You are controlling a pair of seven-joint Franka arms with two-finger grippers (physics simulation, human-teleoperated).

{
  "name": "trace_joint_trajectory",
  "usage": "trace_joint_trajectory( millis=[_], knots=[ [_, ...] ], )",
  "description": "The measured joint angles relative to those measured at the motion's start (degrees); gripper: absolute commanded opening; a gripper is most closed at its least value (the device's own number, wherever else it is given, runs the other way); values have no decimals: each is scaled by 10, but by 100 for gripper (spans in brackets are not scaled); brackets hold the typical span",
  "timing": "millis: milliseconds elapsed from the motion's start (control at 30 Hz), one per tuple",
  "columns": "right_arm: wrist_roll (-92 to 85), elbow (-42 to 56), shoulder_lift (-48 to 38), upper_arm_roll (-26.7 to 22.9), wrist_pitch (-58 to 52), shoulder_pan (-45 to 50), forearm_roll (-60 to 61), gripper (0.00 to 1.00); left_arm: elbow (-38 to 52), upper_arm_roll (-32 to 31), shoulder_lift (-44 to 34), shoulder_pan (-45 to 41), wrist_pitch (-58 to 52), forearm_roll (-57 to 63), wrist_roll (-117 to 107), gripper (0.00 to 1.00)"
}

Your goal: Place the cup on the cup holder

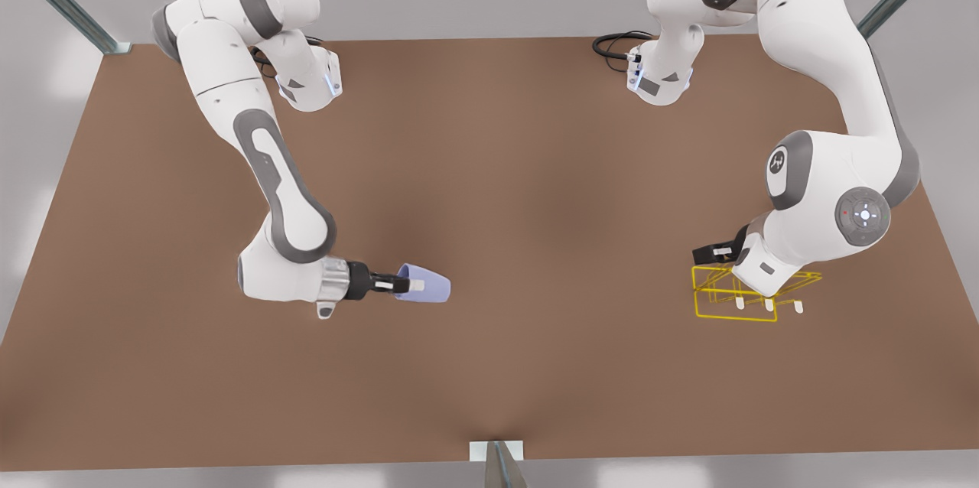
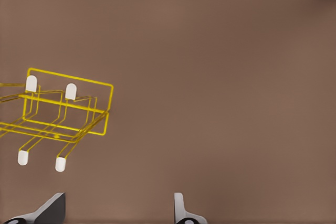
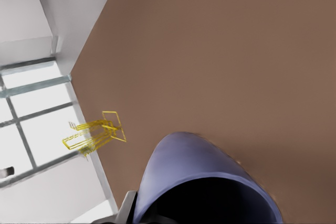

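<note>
Now the cup (image 1: pixel 425 284) is seen pinched at its rim by the right gripper (image 1: pixel 405 286), carried on its side above the table (image 1: pixel 489 190) on the front view's left, mouth turned back toward the wrist. The cup holder (image 1: pixel 734 297) stands well apart, on the front view's right, with the left gripper (image 2: pixel 118 211) hovering just beside it, fingers spread and nothing held. A long crossing is judged to lie ahead. The cup would best be kept level and moved slowly, then turned mouth-down over one white-tipped prong (image 1: pixel 769 305). The waiting left arm need not be cleared first, since the arms are far apart and no collision looks likely.
</note>
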Motion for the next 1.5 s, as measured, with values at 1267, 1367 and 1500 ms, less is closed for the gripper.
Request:
trace_joint_trajectory(
  millis=[1267, 1367, 1500],
  knots=[
    [105, 103, -77, -158, -43, -20, -312, 100, 38, -16, 145, -177, 177, 9, -957, 100],
    [106, 113, -227, -198, -176, -28, -448, 100, 39, -14, 165, -175, 186, 15, -988, 100],
    [105, -19, -361, -169, -280, -64, -570, 100, 41, -14, 200, -173, 209, 32, -1021, 100]
  ],
)
